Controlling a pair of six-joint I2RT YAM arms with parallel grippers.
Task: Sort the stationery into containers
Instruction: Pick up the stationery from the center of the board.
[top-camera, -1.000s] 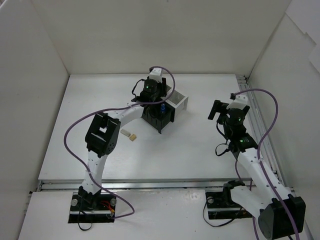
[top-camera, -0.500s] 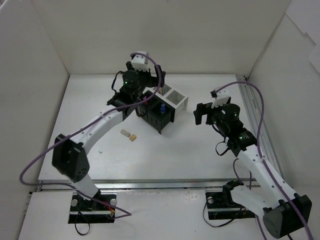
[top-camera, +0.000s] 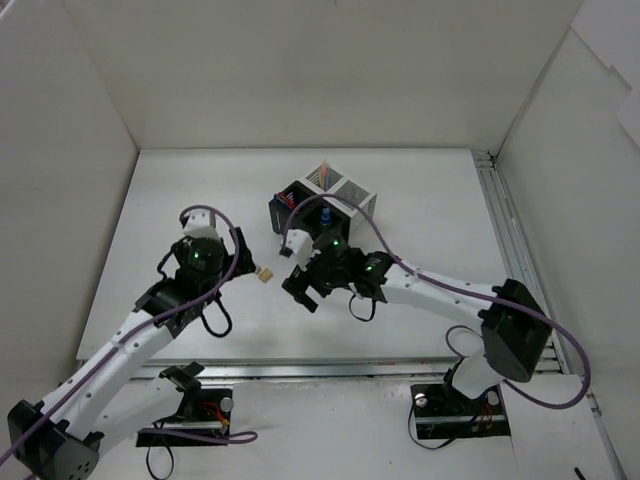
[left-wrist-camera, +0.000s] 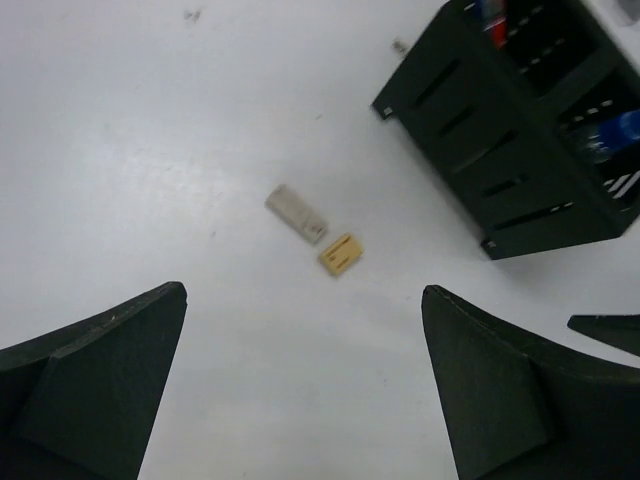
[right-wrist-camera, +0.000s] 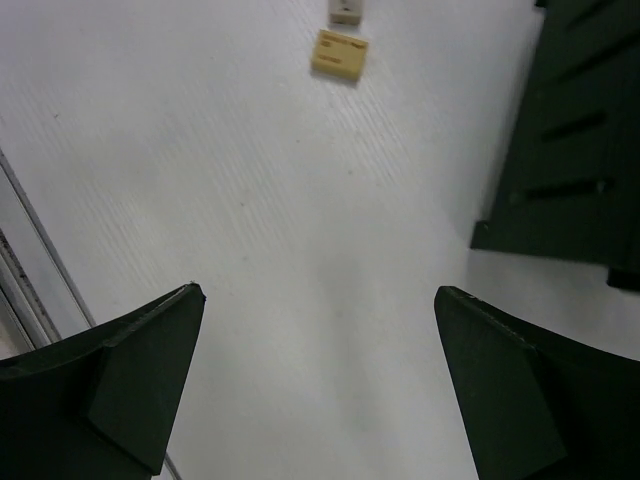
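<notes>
We log the left gripper (left-wrist-camera: 303, 295) withdrawn from the bins (top-camera: 322, 204), the right gripper (right-wrist-camera: 318, 292) swung across to mid-table (top-camera: 430, 200); both gape empty, facing the yellow eraser (left-wrist-camera: 340, 253) and beige eraser (left-wrist-camera: 296, 213).

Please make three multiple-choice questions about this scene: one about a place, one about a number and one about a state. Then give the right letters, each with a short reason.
1. Where do the erasers lie?
A) in a white bin
B) on the table, near the black bins
C) in an end effector

2. How many erasers are outside the bins?
A) two
B) one
C) four

3. How is the left end effector?
A) shut on a pen
B) shut on an eraser
C) open and empty

Answers: 1 B, they lie on the bare table, apart from the bins; 2 A, the left wrist view shows a grey one and a yellow one; 3 C, it stands wide open with nothing in it.
</notes>
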